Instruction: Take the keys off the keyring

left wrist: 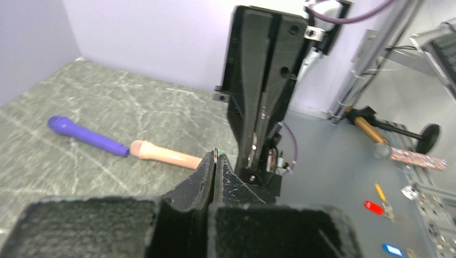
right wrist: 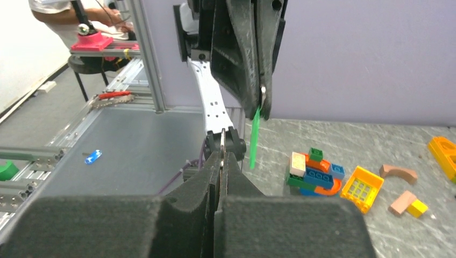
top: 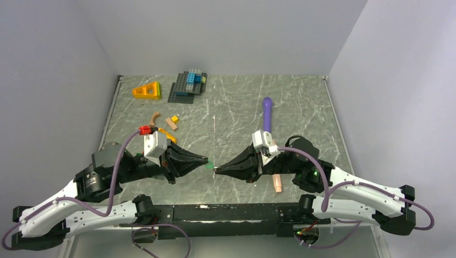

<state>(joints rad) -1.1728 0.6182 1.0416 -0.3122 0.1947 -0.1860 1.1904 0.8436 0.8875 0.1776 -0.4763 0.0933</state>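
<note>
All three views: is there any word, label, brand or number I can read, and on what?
No readable text in any view.
The green key, the toy bricks and the purple-and-peach tool show no lettering.
The small coloured items at the far right of the left wrist view are too small to tell.

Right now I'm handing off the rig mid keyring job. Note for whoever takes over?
Left end effector: shut on a metal rim; the green key hangs just below its tips.
Right end effector: shut on a metal sliver; ring or brass key, cannot tell.
Where: both tips meet over the near middle of the table, the bunch held in the air.
Done: bunch pinched from both sides.
Left: other keys lie free; separation unconfirmed, so pull apart and check.
</note>
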